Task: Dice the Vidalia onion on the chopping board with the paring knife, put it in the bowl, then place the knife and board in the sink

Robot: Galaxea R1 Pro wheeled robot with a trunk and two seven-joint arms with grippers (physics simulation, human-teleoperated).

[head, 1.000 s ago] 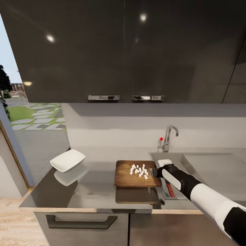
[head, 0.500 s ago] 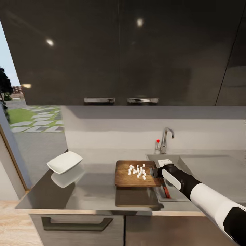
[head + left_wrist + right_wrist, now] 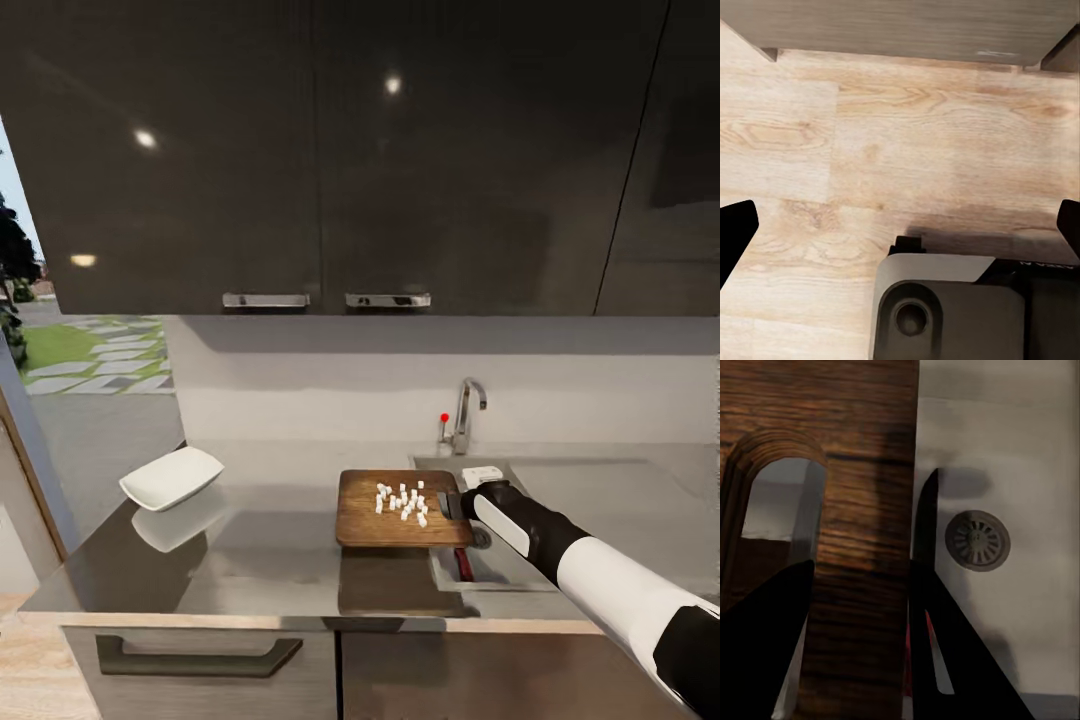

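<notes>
Currently the right gripper (image 3: pixel 452 504) pinches the handle-slot end of the brown grained wooden chopping board (image 3: pixel 392 508), held over the smooth grey countertop (image 3: pixel 270 560) at the steel sink's (image 3: pixel 505 578) near corner. Tiny white diced onion (image 3: pixel 402 502) cubes sit clustered on it. The red-handled paring knife (image 3: pixel 463 563) lies in the basin. A squarish white bowl (image 3: pixel 170 477) sits near the countertop's left edge. The left gripper (image 3: pixel 900 229) is spread wide above pale wood flooring (image 3: pixel 907 142).
</notes>
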